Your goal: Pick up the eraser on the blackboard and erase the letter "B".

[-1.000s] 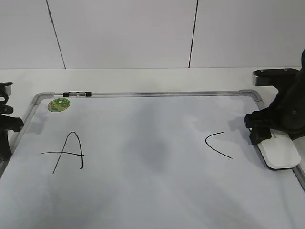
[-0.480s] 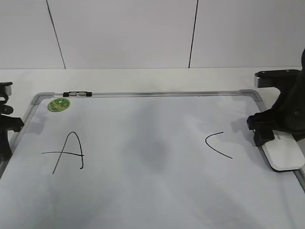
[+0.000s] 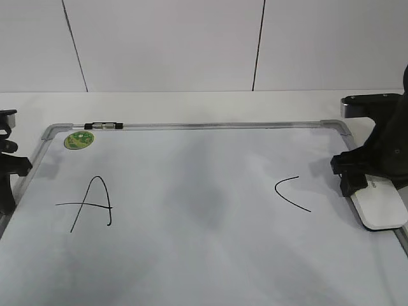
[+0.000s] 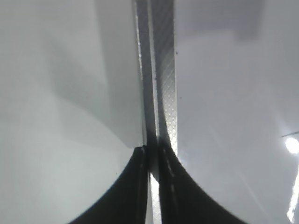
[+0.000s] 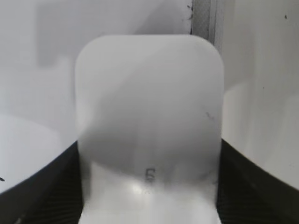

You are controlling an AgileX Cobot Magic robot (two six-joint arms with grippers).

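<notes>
The white eraser (image 3: 382, 207) lies flat at the right edge of the blackboard (image 3: 204, 242). My right gripper (image 3: 370, 185) is open around it, one finger at each long side. In the right wrist view the eraser (image 5: 149, 107) fills the space between the dark fingers (image 5: 60, 186) of my right gripper (image 5: 149, 158), with small grey lettering on top. No letter "B" shows on the board; its middle is bare. My left gripper (image 3: 6, 172) hangs shut and empty over the board's left frame, as the left wrist view (image 4: 153, 154) shows.
A black "A" (image 3: 92, 204) is at the board's left and a "C"-like curve (image 3: 290, 191) at its right, near the eraser. A round green sticker (image 3: 79, 139) sits at the top left corner. The silver frame (image 3: 217, 125) rims the board; it also shows in the right wrist view (image 5: 205, 18).
My right gripper and the eraser have slid a little to the right, toward the board's right frame, then stayed put. The left arm has not moved.
</notes>
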